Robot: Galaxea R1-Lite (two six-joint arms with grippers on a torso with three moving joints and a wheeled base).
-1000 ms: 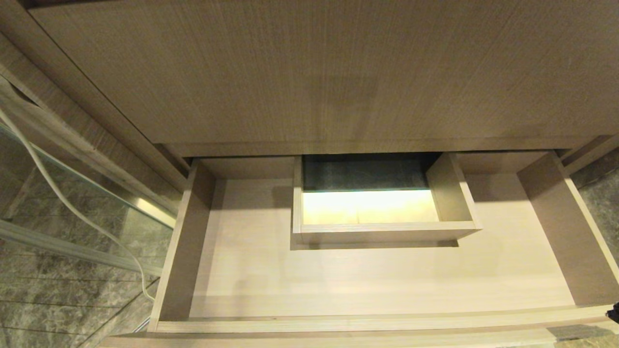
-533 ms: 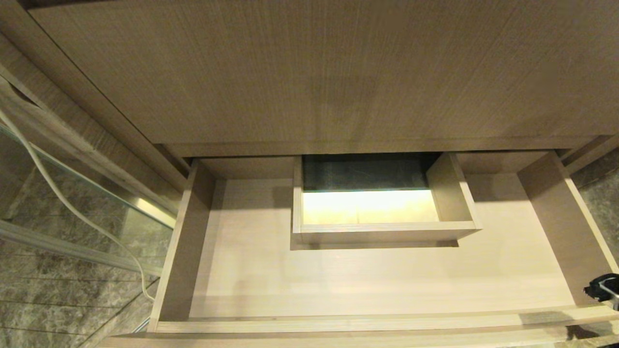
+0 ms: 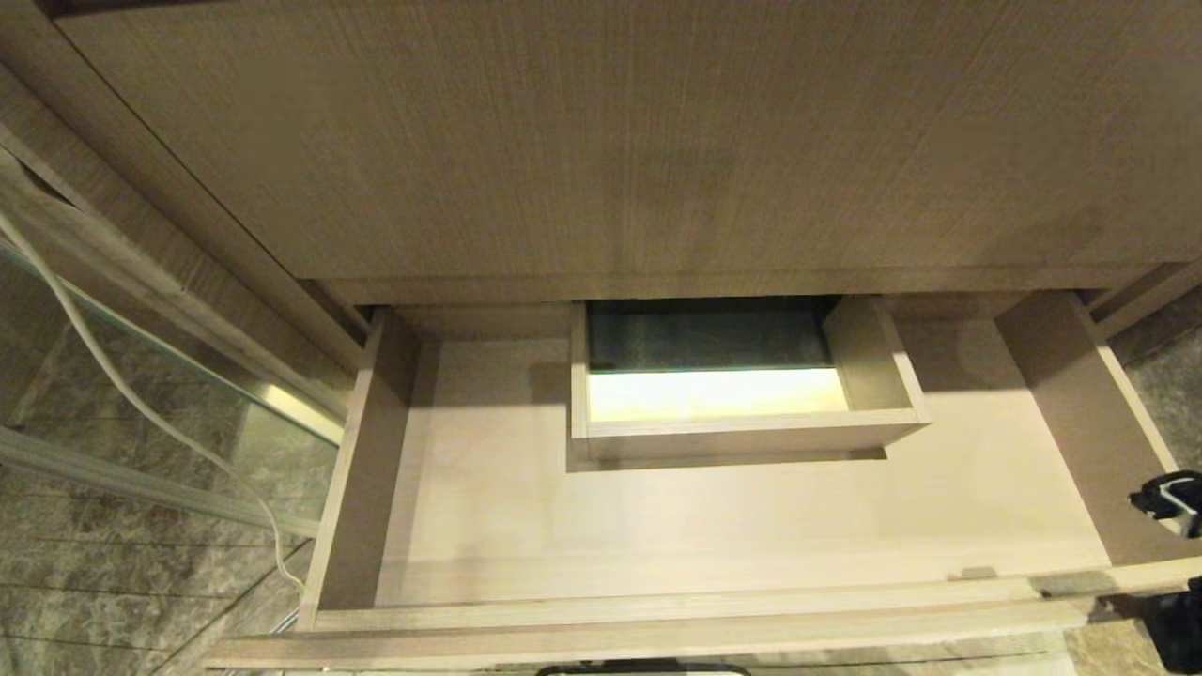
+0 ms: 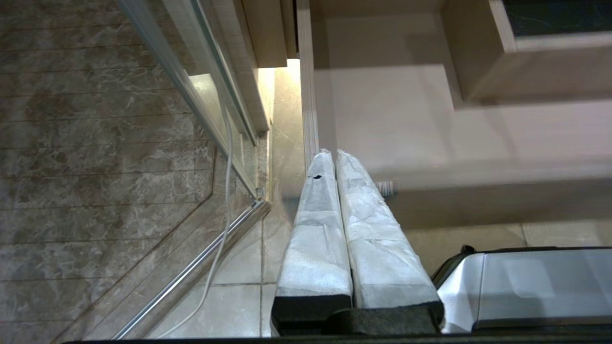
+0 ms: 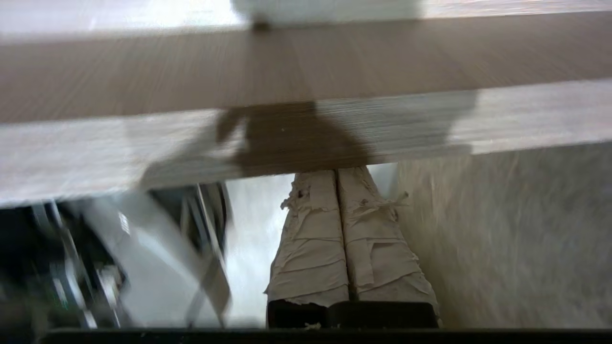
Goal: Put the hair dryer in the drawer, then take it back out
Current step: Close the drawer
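Note:
The drawer [image 3: 657,622] stands pulled out below the tall wood panel, its pale floor bare around the boxed cutout [image 3: 742,437]. The hair dryer is out of view. My right gripper [image 5: 337,174] is shut with nothing in it. Its taped fingers [image 5: 311,248] point down past the drawer's front [image 5: 306,138], which hides their tips. In the head view the right arm [image 3: 1169,502] shows at the drawer's right front corner. My left gripper [image 4: 330,155] is shut and empty, parked low by the drawer's left front corner [image 4: 311,143].
A glass panel with a metal rail [image 3: 169,394] stands left of the cabinet. A white cable [image 3: 141,406] hangs along it down to the marble floor [image 3: 113,601]. The tall wood panel [image 3: 601,141] rises behind the drawer. The robot's white base [image 4: 535,286] sits below the drawer front.
My right arm has moved further into the head view at the drawer's right front corner. The drawer has shifted slightly back toward the cabinet. The left gripper has not moved.

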